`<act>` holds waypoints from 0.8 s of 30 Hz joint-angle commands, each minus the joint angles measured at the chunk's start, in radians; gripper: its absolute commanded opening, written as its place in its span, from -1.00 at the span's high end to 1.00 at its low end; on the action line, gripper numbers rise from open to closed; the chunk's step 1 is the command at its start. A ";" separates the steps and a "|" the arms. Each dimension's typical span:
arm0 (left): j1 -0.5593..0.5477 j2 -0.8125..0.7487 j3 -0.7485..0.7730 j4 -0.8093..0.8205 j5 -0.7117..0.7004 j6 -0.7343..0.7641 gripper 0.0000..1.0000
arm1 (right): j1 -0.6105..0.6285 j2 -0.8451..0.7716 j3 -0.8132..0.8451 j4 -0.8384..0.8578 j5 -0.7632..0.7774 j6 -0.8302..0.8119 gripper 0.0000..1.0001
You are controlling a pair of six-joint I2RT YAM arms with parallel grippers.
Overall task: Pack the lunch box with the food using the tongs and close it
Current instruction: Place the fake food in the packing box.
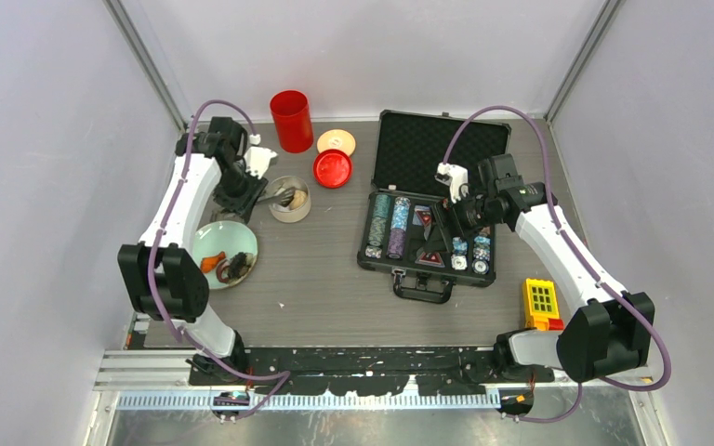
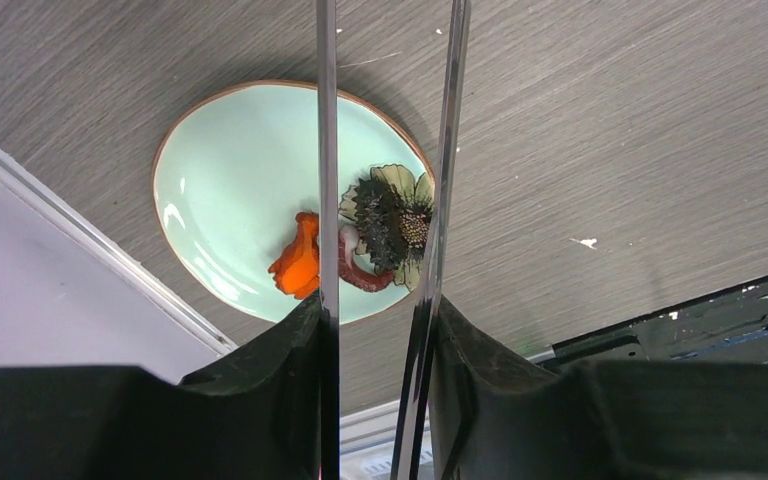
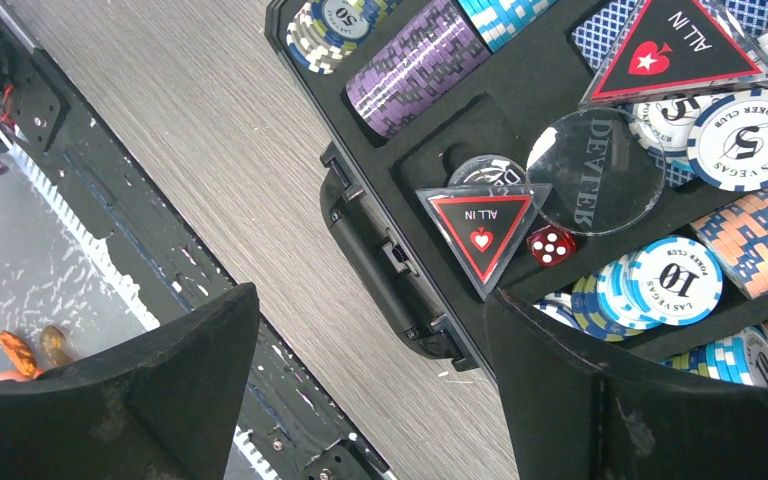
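Observation:
My left gripper point(image 2: 377, 310) holds the tongs point(image 2: 327, 150), one silver arm against each finger; both arms run up out of the wrist view. Behind them lies a pale green plate point(image 2: 220, 170) with the food: an orange piece point(image 2: 298, 262), a dark spiky bit point(image 2: 382, 212) and a reddish curl point(image 2: 358, 275). From above, the left gripper point(image 1: 249, 193) hangs between the plate point(image 1: 206, 240) and the round steel lunch box point(image 1: 290, 212), with the tongs point(image 1: 272, 196) reaching over its rim. Something dark lies inside. The cream-tan lid point(image 1: 336, 141) lies behind. My right gripper point(image 3: 370, 300) is open and holds nothing.
An open black case of poker chips point(image 1: 428, 218) lies centre right, and the right gripper point(image 1: 448, 221) hovers over its front edge point(image 3: 390, 265). A red cup point(image 1: 290, 119) and a red lid point(image 1: 332, 168) stand at the back. A yellow block point(image 1: 541, 302) sits by the right arm's base.

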 commanded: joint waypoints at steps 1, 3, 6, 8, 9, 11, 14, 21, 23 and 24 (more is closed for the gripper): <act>-0.005 -0.002 0.018 0.048 -0.034 -0.012 0.26 | -0.004 -0.016 0.007 0.006 0.001 -0.015 -0.74; -0.004 -0.001 0.013 0.050 -0.053 -0.004 0.24 | -0.004 -0.018 0.007 0.006 0.001 -0.015 -0.74; -0.004 0.002 0.008 0.049 -0.063 -0.003 0.22 | -0.004 -0.017 0.010 0.006 0.000 -0.015 -0.74; -0.004 0.007 0.007 0.050 -0.063 -0.003 0.16 | -0.004 -0.014 0.012 0.006 0.000 -0.015 -0.74; -0.004 0.009 0.009 0.049 -0.063 -0.004 0.14 | -0.005 -0.013 0.014 0.006 0.000 -0.014 -0.74; -0.005 0.015 0.012 0.050 -0.064 -0.005 0.13 | -0.004 -0.013 0.016 0.006 0.001 -0.015 -0.74; -0.004 0.022 0.014 0.048 -0.063 -0.008 0.12 | -0.004 -0.016 0.017 0.006 0.001 -0.014 -0.74; -0.004 -0.006 0.039 0.010 -0.034 -0.021 0.06 | -0.004 -0.021 0.024 0.003 0.004 -0.014 -0.74; -0.002 -0.028 0.050 -0.006 -0.025 -0.024 0.05 | -0.004 -0.019 0.029 -0.002 0.003 -0.013 -0.74; 0.002 -0.039 0.055 -0.017 -0.018 -0.024 0.05 | -0.004 -0.019 0.032 -0.006 0.002 -0.012 -0.74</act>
